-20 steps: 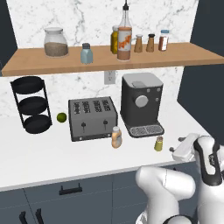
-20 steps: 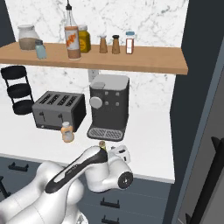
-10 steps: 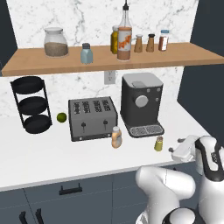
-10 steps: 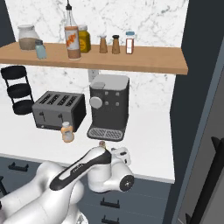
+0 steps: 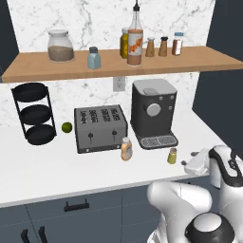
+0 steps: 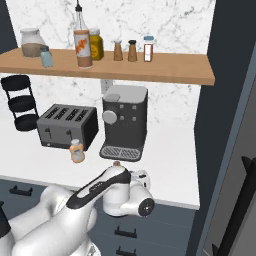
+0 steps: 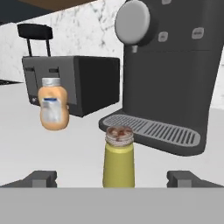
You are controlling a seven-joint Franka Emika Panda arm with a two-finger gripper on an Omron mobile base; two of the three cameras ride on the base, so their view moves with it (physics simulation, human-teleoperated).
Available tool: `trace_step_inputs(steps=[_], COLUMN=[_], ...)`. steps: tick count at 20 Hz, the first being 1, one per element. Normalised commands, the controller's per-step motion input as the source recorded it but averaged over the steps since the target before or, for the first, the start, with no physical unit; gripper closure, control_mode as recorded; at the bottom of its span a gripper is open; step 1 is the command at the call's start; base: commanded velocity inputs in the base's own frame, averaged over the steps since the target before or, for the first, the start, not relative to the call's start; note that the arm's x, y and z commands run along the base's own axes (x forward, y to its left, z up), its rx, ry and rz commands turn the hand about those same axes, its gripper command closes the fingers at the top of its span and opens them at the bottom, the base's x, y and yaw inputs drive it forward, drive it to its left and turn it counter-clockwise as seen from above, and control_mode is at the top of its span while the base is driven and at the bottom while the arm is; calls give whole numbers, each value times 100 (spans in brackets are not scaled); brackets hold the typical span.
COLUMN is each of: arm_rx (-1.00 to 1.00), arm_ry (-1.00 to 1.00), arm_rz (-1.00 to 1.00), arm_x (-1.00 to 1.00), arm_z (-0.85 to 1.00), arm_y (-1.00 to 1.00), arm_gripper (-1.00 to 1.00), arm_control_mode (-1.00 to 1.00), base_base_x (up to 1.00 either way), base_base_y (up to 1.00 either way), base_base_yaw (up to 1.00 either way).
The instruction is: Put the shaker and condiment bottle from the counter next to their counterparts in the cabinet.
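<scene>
A: In the left base view, the small yellow-green shaker point(image 5: 172, 155) stood lower right on the white counter point(image 5: 42, 175), near the gripper point(image 5: 195, 163).

B: In the hand view, the fingers point(image 7: 40, 178) were spread wide, empty, flanking it. Closing off-centre could have tipped it.

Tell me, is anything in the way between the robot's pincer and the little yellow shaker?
No, nothing visible is. In the hand view the shaker stands upright between the two fingertips of the open pincer, with only bare counter around it. The condiment bottle and the coffee machine stand further back.
</scene>
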Motion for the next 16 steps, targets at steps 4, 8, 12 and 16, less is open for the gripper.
trace_step_inputs(steps=[4,8,12,16], arm_rx=[1,3,4,4], arm_ry=[5,8,10,12], arm_rz=[0,0,0,0], arm_x=[30,27,29,33], arm_z=[-30,-22,-23,-25], arm_y=[0,0,0,0], arm_gripper=[-100,-100,-100,-100], arm_control_mode=[-100,-100,-100,-100], base_base_x=[0,0,0,0], base_base_y=[0,0,0,0], base_base_yaw=[0,0,0,0])
